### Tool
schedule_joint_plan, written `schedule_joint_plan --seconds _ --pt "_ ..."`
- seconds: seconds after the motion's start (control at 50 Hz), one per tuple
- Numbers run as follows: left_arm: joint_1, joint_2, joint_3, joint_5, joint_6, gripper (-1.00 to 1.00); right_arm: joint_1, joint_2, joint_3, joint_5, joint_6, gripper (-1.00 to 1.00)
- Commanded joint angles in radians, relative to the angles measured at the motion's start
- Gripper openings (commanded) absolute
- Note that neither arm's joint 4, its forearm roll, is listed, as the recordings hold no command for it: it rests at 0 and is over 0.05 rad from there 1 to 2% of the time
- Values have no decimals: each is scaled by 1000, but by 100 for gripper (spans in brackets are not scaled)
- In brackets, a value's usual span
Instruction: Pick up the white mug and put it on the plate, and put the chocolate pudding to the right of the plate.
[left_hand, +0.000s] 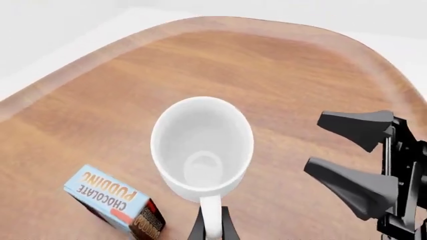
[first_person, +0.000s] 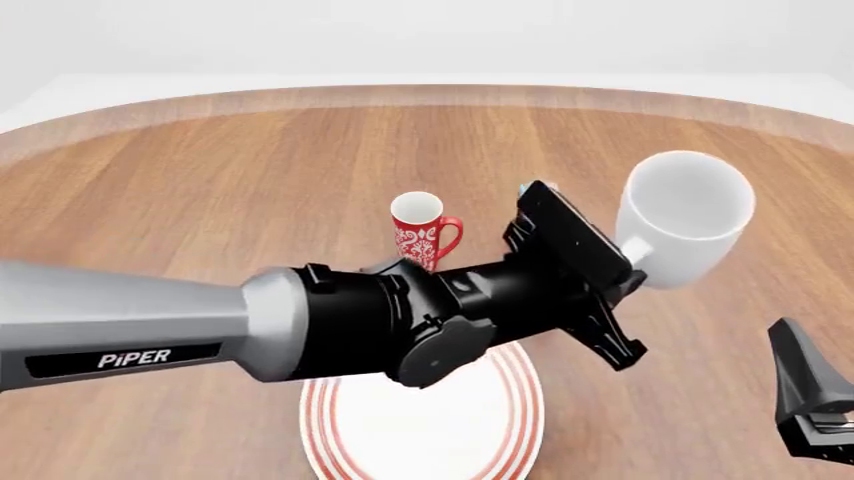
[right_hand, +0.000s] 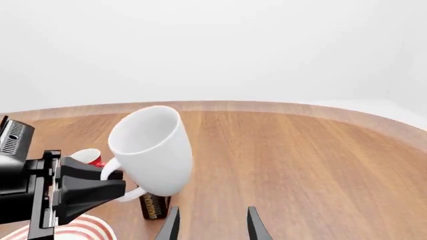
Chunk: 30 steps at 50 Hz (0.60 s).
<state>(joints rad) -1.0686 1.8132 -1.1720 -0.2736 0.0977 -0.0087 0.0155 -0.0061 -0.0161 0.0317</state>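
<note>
Right jaws (left_hand: 212, 227) clenched on the white mug's (first_person: 683, 215) handle, mug aloft at the plate's (first_person: 514, 440) two o'clock (pudding (left_hand: 113, 200) beneath); left jaws (right_hand: 212, 222) released over bare bench (first_person: 227, 190)

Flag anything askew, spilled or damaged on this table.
Nothing is spilled or broken. The glossy white mug is held off the wooden table by its handle in the right gripper, tilted and empty. The light-blue chocolate pudding carton and the patterned red mug look undamaged.
</note>
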Motion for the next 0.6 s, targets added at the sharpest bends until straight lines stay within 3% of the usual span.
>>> schedule_joint_plan --seconds 0.02,0.6 --pt "10 -80 66 -18 14 -100 0 -3 -1 3 -1 100" --pt "17 -206 225 -69 0 -100 1 -13 -2 13 -2 100"
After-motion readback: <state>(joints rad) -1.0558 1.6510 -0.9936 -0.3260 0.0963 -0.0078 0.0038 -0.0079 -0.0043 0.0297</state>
